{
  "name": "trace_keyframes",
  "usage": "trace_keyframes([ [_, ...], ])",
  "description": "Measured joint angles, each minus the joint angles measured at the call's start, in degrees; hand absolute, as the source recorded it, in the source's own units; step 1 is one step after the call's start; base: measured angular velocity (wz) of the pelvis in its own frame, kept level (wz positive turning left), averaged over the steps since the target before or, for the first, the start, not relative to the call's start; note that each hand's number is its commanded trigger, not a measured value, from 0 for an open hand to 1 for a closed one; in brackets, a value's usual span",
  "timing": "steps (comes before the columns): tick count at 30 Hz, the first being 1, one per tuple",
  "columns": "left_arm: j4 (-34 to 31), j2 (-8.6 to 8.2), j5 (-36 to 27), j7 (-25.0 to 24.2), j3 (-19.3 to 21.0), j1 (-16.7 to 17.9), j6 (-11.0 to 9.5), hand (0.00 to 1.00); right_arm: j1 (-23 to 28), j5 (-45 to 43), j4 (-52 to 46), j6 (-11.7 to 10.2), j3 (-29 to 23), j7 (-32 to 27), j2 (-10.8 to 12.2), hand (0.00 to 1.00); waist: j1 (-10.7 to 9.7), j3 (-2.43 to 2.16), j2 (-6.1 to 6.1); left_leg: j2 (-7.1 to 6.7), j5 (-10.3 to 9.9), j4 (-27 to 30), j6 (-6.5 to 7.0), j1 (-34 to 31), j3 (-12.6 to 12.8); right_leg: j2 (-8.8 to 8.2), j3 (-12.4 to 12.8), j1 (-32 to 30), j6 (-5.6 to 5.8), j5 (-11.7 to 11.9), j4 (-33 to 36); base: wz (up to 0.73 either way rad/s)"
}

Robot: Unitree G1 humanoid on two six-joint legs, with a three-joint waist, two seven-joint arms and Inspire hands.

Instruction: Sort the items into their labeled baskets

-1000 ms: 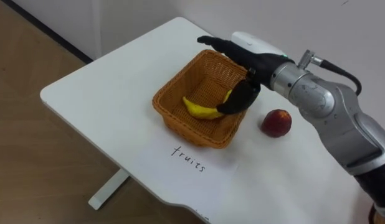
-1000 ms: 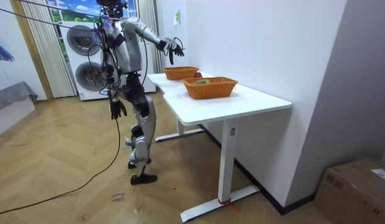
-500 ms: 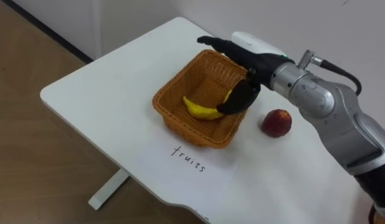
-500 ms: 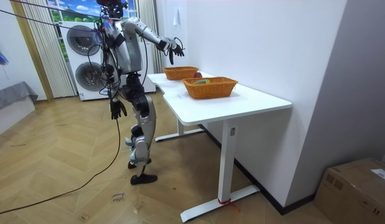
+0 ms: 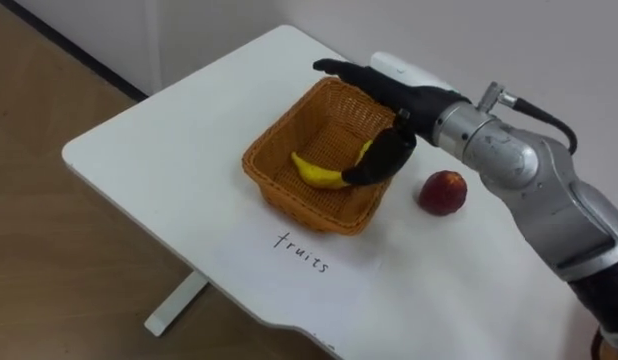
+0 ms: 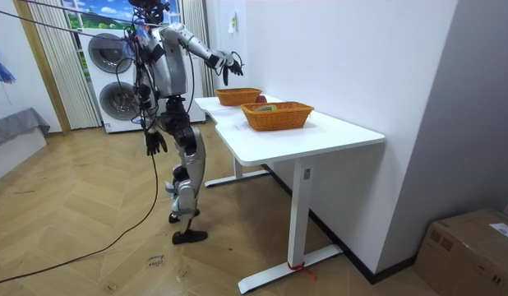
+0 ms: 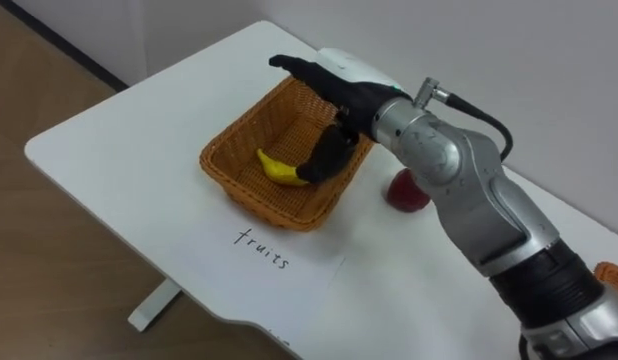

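Observation:
A wicker fruit basket [image 5: 257, 160] stands on the white table [image 5: 159, 140], and a yellow banana [image 5: 314, 173] lies inside it. My right hand [image 5: 401, 97] hovers over the basket's far right corner. It is open, with the fingers stretched across the rim and the thumb [image 5: 377, 162] hanging down by the banana's right end. A red apple [image 5: 443, 193] sits on the table just right of the basket, under my forearm. In the room view I stand at the table's far end, and my left hand [image 6: 155, 144] hangs relaxed at my side.
A paper sheet with a handwritten label [image 5: 304, 255] lies in front of the basket. The back of my right hand has a white [image 5: 394, 64] cover. A second wicker basket [image 6: 277, 115] with items in it stands nearer the table's other end. Washing machines [image 6: 106, 78] stand behind me.

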Motion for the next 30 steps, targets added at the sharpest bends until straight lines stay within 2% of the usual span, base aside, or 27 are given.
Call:
trace_keyframes([
  [4, 0.3, -0.01, 0.0, 0.9, -1.1, 0.5, 0.1, 0.0, 0.1, 10.3, 3.6, -0.5, -2.9, -3.7, 0.1, 0.0, -0.8, -0.16, 0.46, 0.07, 0.0, 0.0, -0.02, 0.3, 0.3, 0.03, -0.1, 0.3, 0.0, 0.0, 0.0, 0.0],
  [6, 0.3, -0.43, 0.1, 1.3, -1.3, 1.0, 0.1, 0.0, 1.7, 14.8, 4.2, -0.7, -5.2, -6.0, 1.1, 0.0, -1.0, -0.27, 0.87, 0.07, 0.0, -0.1, 0.03, 0.8, 0.4, 0.0, -0.1, 0.7, 0.0, 0.0, 0.0, 0.0],
  [8, 0.2, -1.96, 1.3, 2.1, -1.3, 2.0, 0.1, 0.0, 4.8, 16.9, 4.2, -1.9, -8.2, -8.7, 3.5, 0.0, -1.4, -0.65, 2.06, 0.06, -0.1, 0.0, 0.21, 1.1, 0.6, -0.09, -0.1, 1.1, 0.0, 0.0, 0.1, 0.0],
  [9, 0.1, -2.38, 1.3, 2.2, -1.3, 2.1, 0.1, 0.0, 5.3, 17.4, 4.2, -2.1, -8.4, -9.4, 3.7, 0.0, -1.4, -0.73, 2.45, 0.03, -0.1, 0.0, 0.23, 1.1, 0.7, -0.13, -0.1, 1.0, 0.0, 0.0, 0.1, 0.0],
  [11, -0.3, -3.62, 1.3, 2.5, -1.8, 2.5, 0.1, 0.0, 6.8, 19.2, 4.6, -2.9, -8.6, -11.9, 4.1, 0.0, -1.8, -0.88, 4.03, -0.13, -0.1, 0.0, 0.3, 1.3, 0.7, -0.35, -0.2, 1.3, 0.24, -0.1, 0.0, 0.0],
  [14, -0.1, -3.92, 1.3, 2.6, -1.8, 2.5, 0.1, 0.0, 9.1, 20.4, 4.6, -3.4, -8.6, -14.9, 5.0, 0.0, -2.1, -1.21, 5.41, -0.18, 0.0, 0.0, 0.26, 1.6, 0.8, -0.44, -0.2, 1.7, 0.63, -0.4, 0.1, 0.0],
  [20, 0.0, -4.34, 1.2, 3.2, -2.2, 2.6, 0.1, 0.0, 9.5, 23.8, 6.3, -3.6, -8.7, -21.0, 5.8, 0.0, -4.1, -1.15, 6.35, -0.46, 0.1, 0.7, 0.28, 1.4, 0.7, -0.69, -0.1, 2.0, 0.66, -0.4, 0.1, 0.01],
  [23, 0.0, -5.12, 1.2, 3.4, -2.1, 2.7, 0.1, 0.0, 9.6, 25.0, 7.6, -5.0, -9.6, -23.3, 6.0, 0.0, -4.6, -1.2, 6.63, -0.84, 0.1, 1.0, 0.67, 1.6, 0.8, -1.09, 0.1, 2.3, 0.76, -0.5, 0.1, 0.01],
  [26, 0.0, -5.7, 1.2, 3.2, -2.3, 2.5, 0.1, 0.0, 9.6, 24.7, 8.7, -5.2, -13.0, -25.3, 8.1, 0.0, -5.0, -1.37, 7.11, -0.91, 0.0, 1.7, 1.05, 1.4, 0.8, -1.5, -0.2, 2.4, 0.8, -0.5, 0.2, 0.0],
  [30, 0.0, -5.87, 1.2, 3.1, -2.3, 2.9, 0.1, 0.0, 9.7, 24.7, 8.7, -5.8, -14.5, -26.4, 9.2, 0.0, -6.2, -1.41, 7.61, -1.29, -0.1, 1.9, 1.34, 1.3, 0.6, -1.83, -0.2, 2.4, 0.97, -0.5, 0.3, 0.0],
])
